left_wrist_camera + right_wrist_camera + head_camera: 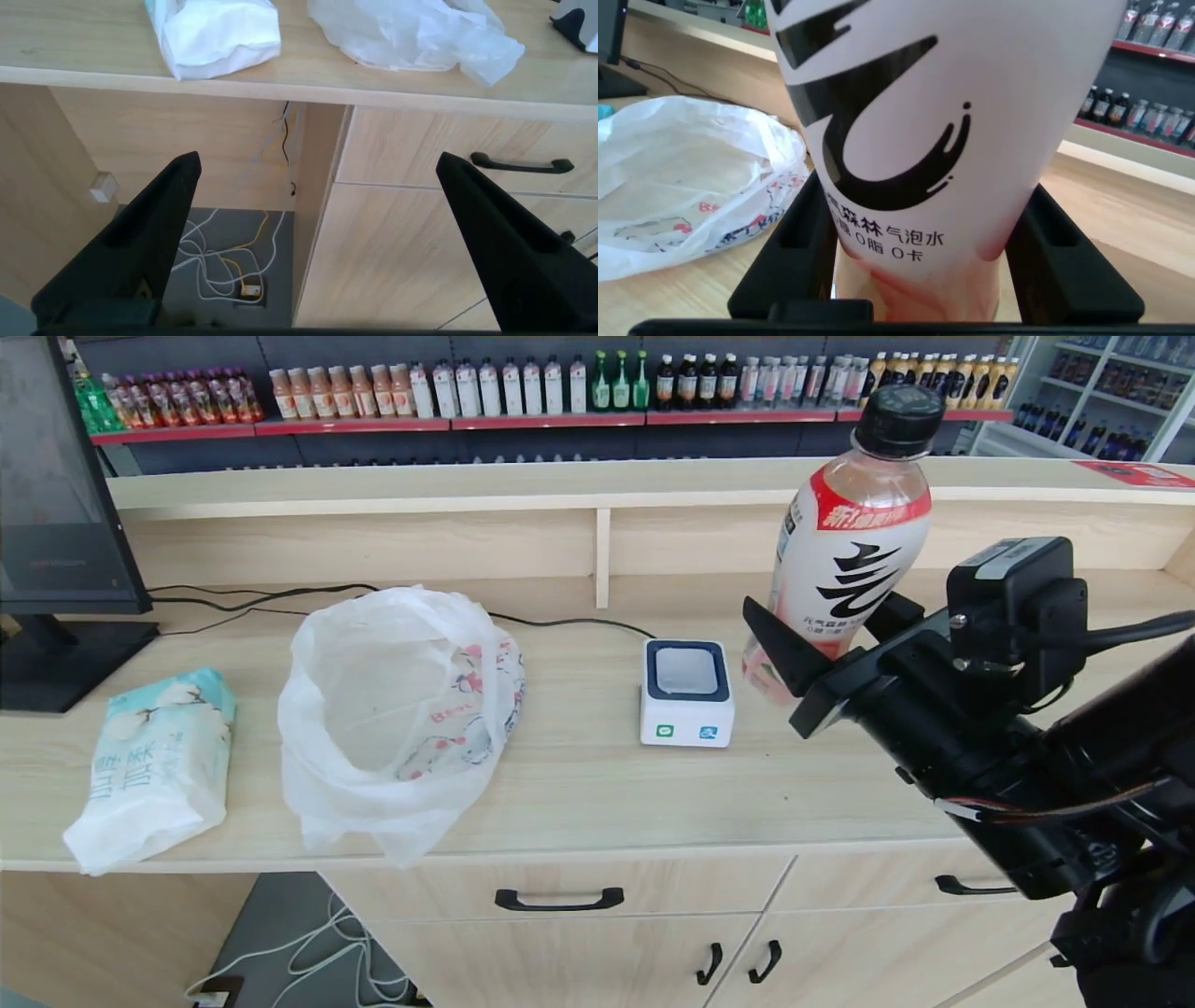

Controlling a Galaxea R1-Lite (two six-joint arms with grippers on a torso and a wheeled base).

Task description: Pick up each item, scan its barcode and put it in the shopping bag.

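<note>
A: What is the right hand (829,621) doing?

B: It is grasping a drink bottle (854,537), its 2 black fingers clenching the lower body from either side. The bottle is hanging in the air, almost upright with its black cap on top. It is sitting above the right part of the desk (597,793), just to the right of the scanner (686,693).

A: And the left hand (318,247)?

B: It is hanging released, jaws spread wide and holding nothing. It is sitting in front of the desk, below its edge, facing the drawer fronts (448,233).

A: Where are the other things lying?

B: The white shopping bag (397,709) is slumping open on the desk, left of the scanner. A soft tissue pack (154,770) is lying left of the bag, near the front edge.

A: How should the scan be going?

B: I am judging that the bottle needs carrying over the scanner's glass window, which is facing up. I cannot tell where the barcode is sitting on the label. The wrist is probably needing to roll the bottle until the code is facing the window. Holding it steady and close, without touching, is likely helping the read. The grip is sitting low on a tall bottle, so slow turns are the safer choice against swinging or slipping.
</note>
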